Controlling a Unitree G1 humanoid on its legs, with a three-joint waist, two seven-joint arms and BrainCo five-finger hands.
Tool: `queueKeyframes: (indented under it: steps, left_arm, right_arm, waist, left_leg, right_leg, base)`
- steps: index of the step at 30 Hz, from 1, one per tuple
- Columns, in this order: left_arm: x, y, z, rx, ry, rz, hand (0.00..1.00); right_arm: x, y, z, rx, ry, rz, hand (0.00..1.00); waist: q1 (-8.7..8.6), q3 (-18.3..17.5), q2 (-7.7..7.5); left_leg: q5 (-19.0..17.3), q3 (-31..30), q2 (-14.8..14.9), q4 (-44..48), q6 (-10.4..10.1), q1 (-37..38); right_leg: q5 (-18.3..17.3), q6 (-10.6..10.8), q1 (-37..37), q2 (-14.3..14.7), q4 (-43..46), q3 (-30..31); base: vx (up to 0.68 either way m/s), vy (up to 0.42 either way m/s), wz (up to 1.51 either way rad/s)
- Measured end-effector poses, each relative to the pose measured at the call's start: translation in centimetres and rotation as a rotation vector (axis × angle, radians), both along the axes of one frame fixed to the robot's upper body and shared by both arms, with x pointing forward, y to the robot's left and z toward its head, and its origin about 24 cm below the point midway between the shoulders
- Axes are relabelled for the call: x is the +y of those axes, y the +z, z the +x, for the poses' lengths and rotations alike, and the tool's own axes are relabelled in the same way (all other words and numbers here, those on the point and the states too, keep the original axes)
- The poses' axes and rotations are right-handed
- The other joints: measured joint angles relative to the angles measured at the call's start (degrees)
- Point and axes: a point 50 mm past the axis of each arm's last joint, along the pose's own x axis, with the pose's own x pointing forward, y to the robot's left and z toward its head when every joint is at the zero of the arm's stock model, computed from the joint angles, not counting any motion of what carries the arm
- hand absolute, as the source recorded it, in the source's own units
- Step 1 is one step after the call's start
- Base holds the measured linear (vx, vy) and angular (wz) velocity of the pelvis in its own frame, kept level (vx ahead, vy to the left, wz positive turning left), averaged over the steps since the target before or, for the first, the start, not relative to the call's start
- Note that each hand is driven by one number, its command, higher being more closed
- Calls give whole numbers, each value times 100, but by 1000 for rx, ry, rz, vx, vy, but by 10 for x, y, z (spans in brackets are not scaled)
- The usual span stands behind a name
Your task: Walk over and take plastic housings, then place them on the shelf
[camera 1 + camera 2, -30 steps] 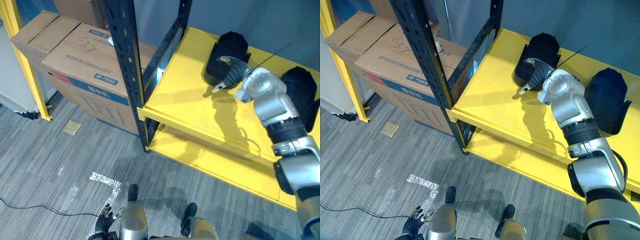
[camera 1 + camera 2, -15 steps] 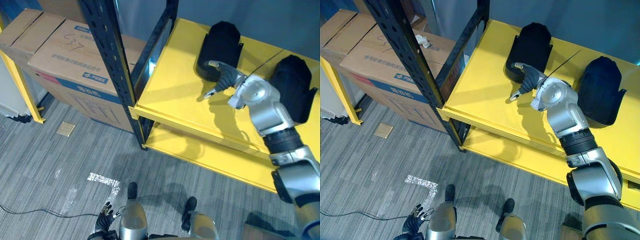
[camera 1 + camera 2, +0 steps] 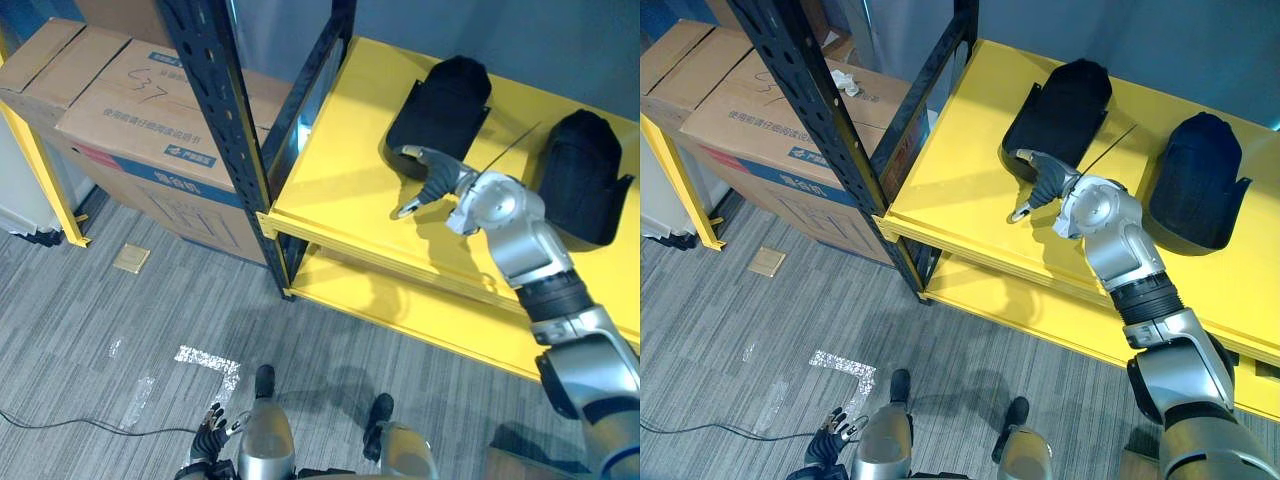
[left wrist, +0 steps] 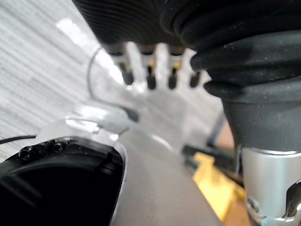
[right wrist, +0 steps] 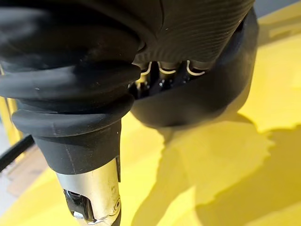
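Note:
Two black plastic housings lie on the yellow shelf (image 3: 335,175). The left housing (image 3: 445,95) lies slanted, and the right housing (image 3: 585,170) rests further right, untouched. My right hand (image 3: 432,180) is at the near end of the left housing, fingers curled over its rim and thumb sticking out over the shelf. The right wrist view shows those fingers (image 5: 164,75) hooked on the housing's black edge (image 5: 202,101). My left hand (image 3: 208,440) hangs low by my side with relaxed fingers (image 4: 157,70), holding nothing.
A black perforated upright (image 3: 225,110) stands at the shelf's left front corner. Large cardboard boxes (image 3: 130,120) sit on the floor to its left, beside a yellow post (image 3: 35,160). A lower yellow shelf (image 3: 400,300) lies beneath. Grey carpet covers the floor.
My right hand has drawn back towards the shelf's front edge, and the left housing has shifted and turned slightly with it. The right housing has stayed put.

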Motion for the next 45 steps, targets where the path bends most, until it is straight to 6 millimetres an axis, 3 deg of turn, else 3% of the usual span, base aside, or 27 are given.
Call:
queueKeyframes:
  steps: [11, 17, 19, 21, 23, 26, 31, 35, 37, 40, 45]
  left_arm:
    - [2, 0, 1, 9, -10, -4, 0]
    - [3, 1, 0, 14, -17, 5, 0]
    - [3, 1, 0, 11, -15, 7, 0]
    - [3, 0, -1, 9, -14, 8, 0]
    - [3, -1, -2, 4, -11, 12, 0]
    - [2, -5, -8, 21, -5, 13, 0]
    - [1, -8, -13, 19, 4, 18, 0]
    - [0, -9, -18, 29, 9, 16, 0]
    - [-2, -10, -21, 36, 17, 7, 0]
    - [-6, -11, -20, 30, 30, -11, 0]
    - [-13, -13, -21, 39, 64, -57, 0]
  right_arm:
    - [1, -6, -3, 0, 20, -11, 0]
    - [-3, -21, -8, -12, -3, 4, 0]
    - [-5, -22, -8, -123, -43, 53, 0]
    - [-7, -7, -10, -276, -82, 155, 0]
    - [-8, 36, -27, -627, -118, 400, 0]
    - [0, 68, -56, -965, -92, 625, 0]
    - [9, 63, -57, -1036, -139, 773, 0]
    - [-8, 48, -36, -912, -285, 809, 0]
    - [-28, 39, -16, -798, -435, 860, 0]
    - [-55, 31, -1, -697, -563, 862, 0]
    - [-90, 40, 13, -673, -738, 806, 0]
  waist:
    - [-3, -37, -59]
    - [13, -190, -156]
    - [8, -200, -167]
    - [-2, -202, -165]
    - [-18, -215, -149]
    - [-29, -312, -105]
    - [-23, -397, -22]
    - [-11, -413, 7]
    - [30, -424, 47]
    - [25, -401, 148]
    - [128, -312, 377]
  left_leg:
    - [0, 4, 1, 0, 0, -1]
    - [-1, 5, 1, -6, -1, -4]
    - [-1, 7, 1, -8, -1, -3]
    - [0, 11, 1, -8, -1, 4]
    - [1, 21, 11, -8, -3, 7]
    - [-3, 30, 7, -5, -6, 69]
    - [-15, -6, -3, 6, -5, 115]
    - [-10, -157, -22, -10, -5, 107]
    - [11, -213, -49, -29, -1, 83]
    - [58, -358, -118, -41, 21, -15]
    - [134, -488, -193, -40, 42, -114]
  right_leg:
    - [2, 0, 4, 5, -15, 4]
    - [4, 0, 17, 8, -43, 6]
    - [12, 5, 14, 9, -46, 9]
    - [20, 12, 19, 13, -57, 13]
    - [36, 7, 22, 25, -85, 27]
    - [46, 10, 107, 25, -144, 29]
    - [53, 21, 206, 25, -182, -13]
    - [51, 25, 313, 18, -204, -175]
    - [49, 27, 314, 0, -211, -214]
    - [54, 41, 318, -54, -209, -344]
    - [74, 67, 304, -123, -181, -482]
  base:
    - [0, 0, 0]
    - [0, 0, 0]
    - [0, 0, 0]
    - [0, 0, 0]
    - [0, 0, 0]
    - [9, 0, -1]
    - [-15, 2, 4]
    - [-34, -3, 17]
    - [-34, 3, 11]
    - [-25, 13, 24]
    - [-1, 6, 16]
